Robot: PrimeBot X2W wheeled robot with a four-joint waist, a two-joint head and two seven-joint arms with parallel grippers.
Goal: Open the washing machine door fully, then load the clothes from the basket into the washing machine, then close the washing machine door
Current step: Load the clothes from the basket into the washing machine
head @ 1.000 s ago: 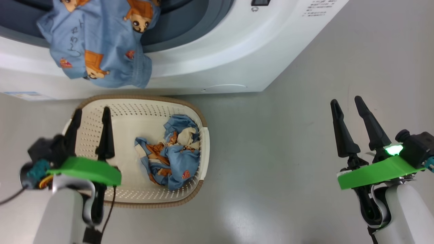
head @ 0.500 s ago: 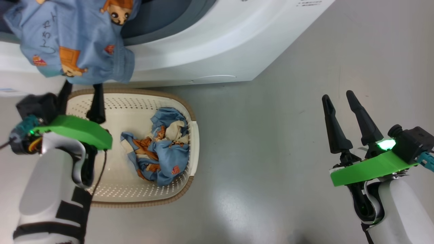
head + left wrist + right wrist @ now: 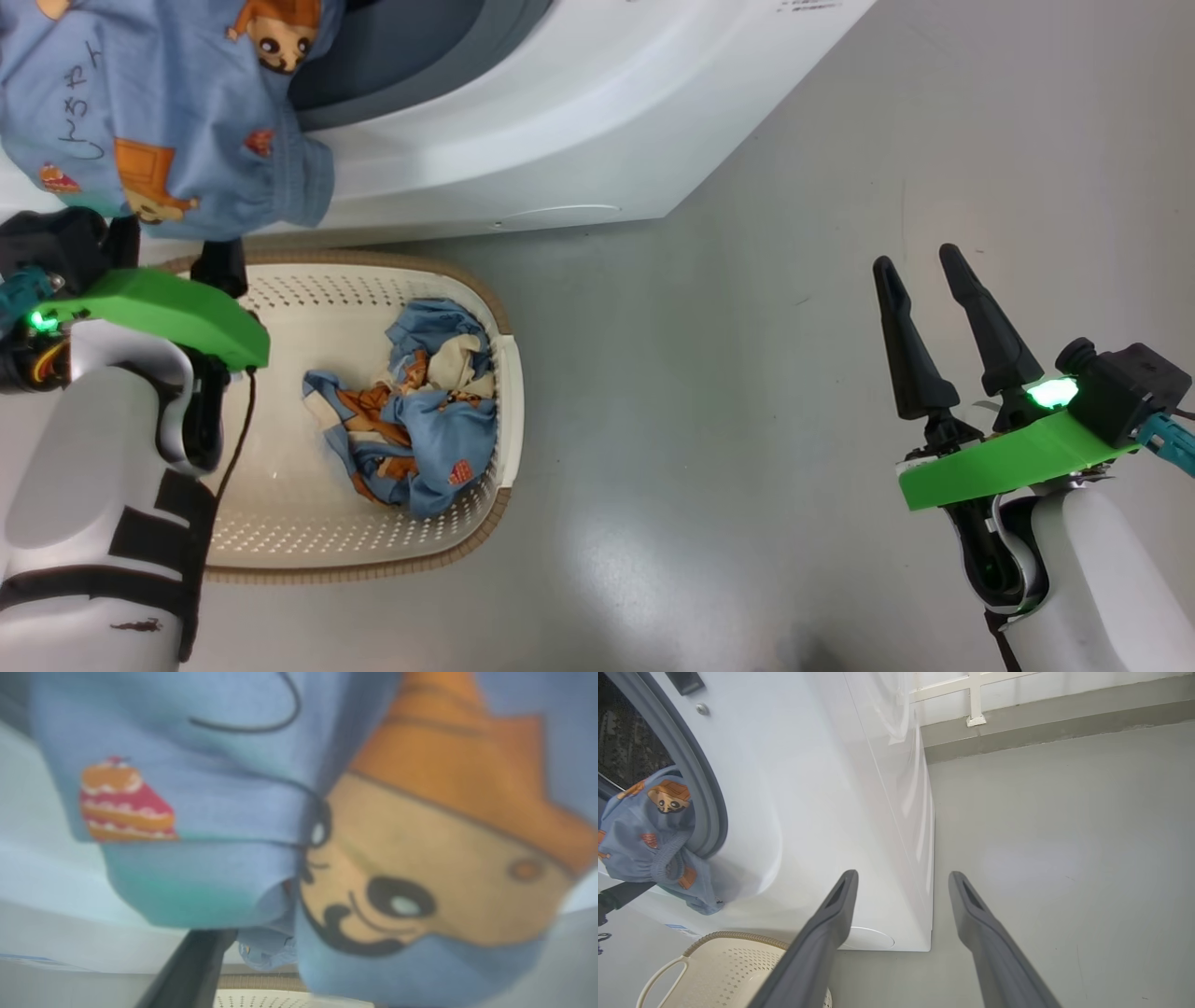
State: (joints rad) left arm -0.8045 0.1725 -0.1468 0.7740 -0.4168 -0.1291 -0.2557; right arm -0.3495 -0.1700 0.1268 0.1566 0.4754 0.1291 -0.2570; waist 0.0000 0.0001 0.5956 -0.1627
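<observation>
The clothes are light blue, printed with orange-brown cartoon figures and several small red-and-orange cakes. I count two lots. One garment (image 3: 159, 112) hangs out of the mouth of the washing machine (image 3: 523, 121), at ten o'clock in my head view. Its gathered hem droops down the white front. The other lot is a crumpled heap (image 3: 411, 425) showing a patch of white lining. It lies in the one basket (image 3: 373, 553) at eight o'clock, and I cannot tell how many pieces it holds. The basket is cream and perforated with a brown rim, and it sits on the grey floor (image 3: 709, 373) just in front of the machine. My left pincer (image 3: 174, 246) at nine o'clock stands apart. Its fingertips are hidden behind the hanging hem, and I see no cloth clamped between them. My right pincer (image 3: 917, 258) at four o'clock is spread wide and empty, above bare floor well apart from the basket.
</observation>
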